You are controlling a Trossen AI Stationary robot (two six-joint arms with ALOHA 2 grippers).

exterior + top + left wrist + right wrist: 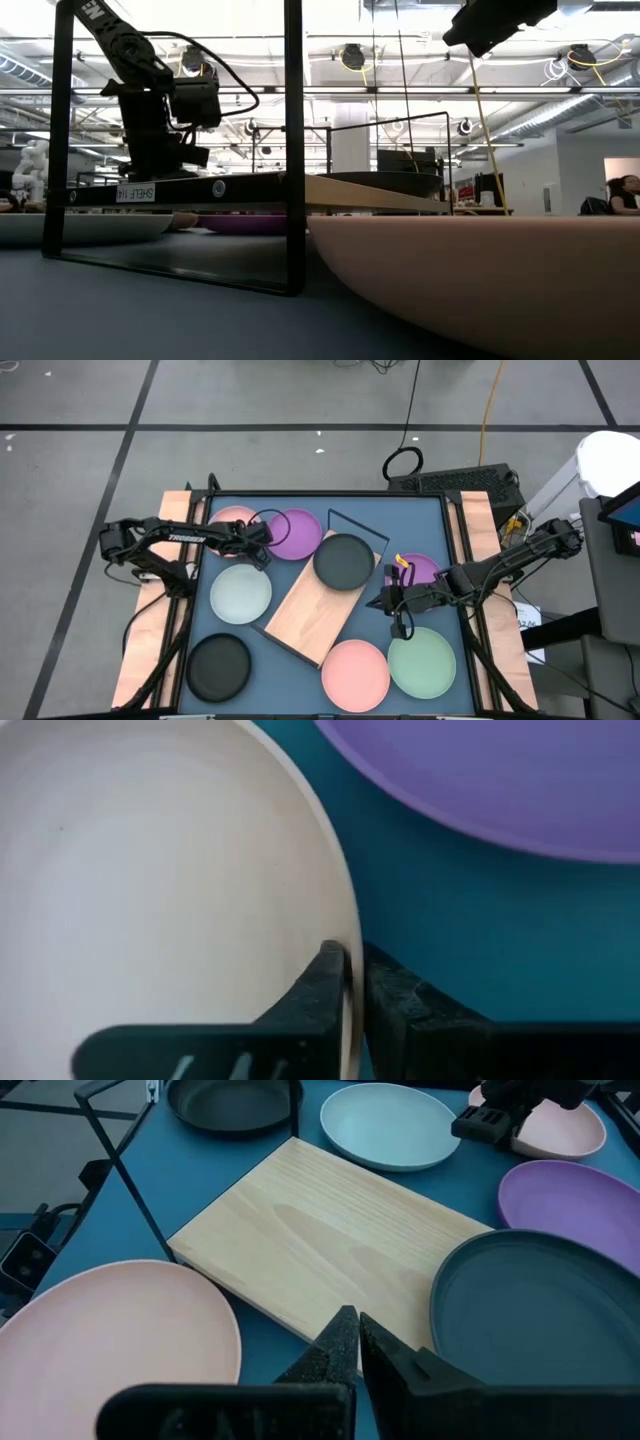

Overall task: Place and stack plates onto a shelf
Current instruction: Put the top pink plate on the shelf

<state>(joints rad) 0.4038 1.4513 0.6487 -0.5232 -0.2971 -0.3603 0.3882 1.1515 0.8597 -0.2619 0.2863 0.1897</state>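
Grey tiled floor, ceiling pipes, bright overhead lights.

Overhead and right wrist views share the shelf; low view sits table-level

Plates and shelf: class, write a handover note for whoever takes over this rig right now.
Left gripper: shut on the rim of the back pink plate.
Right gripper: shut, empty, above the shelf edge.
Done: one black plate sits on the shelf.
Left: the gripped plate plus six more on the table, including the purple plate beside it.
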